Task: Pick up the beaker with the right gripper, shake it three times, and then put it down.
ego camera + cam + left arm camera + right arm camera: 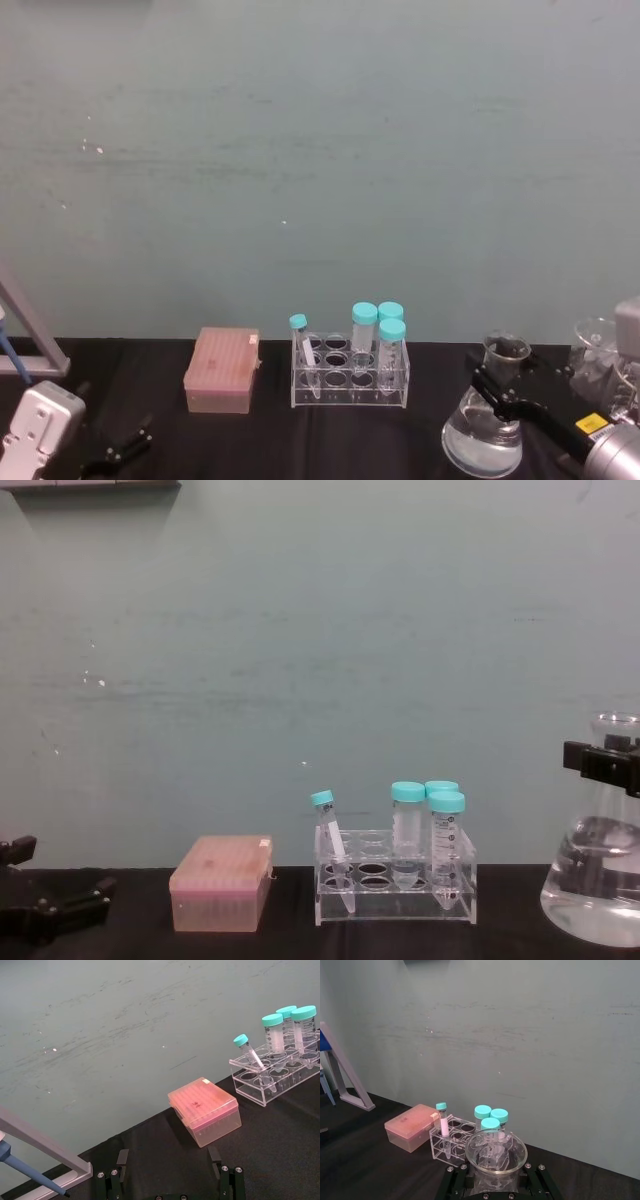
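R claw (497,386) clamped on beaker (483,445) neck; L claw (118,448) apart, idle low-left; print on tubes (273,1035) unreadable.

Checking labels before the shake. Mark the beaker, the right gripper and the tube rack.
beaker (482,440), head view, liquid-filled wide base.
right gripper (497,384), head view, midway between fingertips at the neck.
tube rack (350,395), head view, clear front wall.

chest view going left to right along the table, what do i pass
left gripper, jaws open → pink tip box → clear tube rack holding teal-capped tubes → beaker, with the right gripper clamped on its neck
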You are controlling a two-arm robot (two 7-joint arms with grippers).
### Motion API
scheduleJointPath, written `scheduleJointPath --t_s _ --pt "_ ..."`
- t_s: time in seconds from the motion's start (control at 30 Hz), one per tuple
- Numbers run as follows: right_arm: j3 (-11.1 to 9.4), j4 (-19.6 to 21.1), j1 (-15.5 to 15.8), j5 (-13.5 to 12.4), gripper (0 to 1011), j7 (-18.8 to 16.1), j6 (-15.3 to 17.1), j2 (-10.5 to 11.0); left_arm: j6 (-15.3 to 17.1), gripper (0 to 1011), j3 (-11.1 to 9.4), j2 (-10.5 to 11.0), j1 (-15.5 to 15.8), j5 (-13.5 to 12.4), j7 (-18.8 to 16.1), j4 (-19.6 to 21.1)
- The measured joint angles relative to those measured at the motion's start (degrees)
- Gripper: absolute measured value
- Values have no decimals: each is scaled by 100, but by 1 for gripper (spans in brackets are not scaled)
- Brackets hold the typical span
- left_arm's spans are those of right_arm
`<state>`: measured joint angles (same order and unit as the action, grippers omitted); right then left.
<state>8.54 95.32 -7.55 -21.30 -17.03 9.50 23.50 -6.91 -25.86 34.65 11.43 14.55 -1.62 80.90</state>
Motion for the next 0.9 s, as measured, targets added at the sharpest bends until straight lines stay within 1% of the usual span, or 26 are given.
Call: scheduleJointPath --t_s 0.8,0.9 --pt "-1 0 -4 21 449 -4 -16 5 0 1000 0 0 0 0 0 0" --pt "31 -32 -47 22 449 48 25 -14 0 1000 0 0 0 0 0 0"
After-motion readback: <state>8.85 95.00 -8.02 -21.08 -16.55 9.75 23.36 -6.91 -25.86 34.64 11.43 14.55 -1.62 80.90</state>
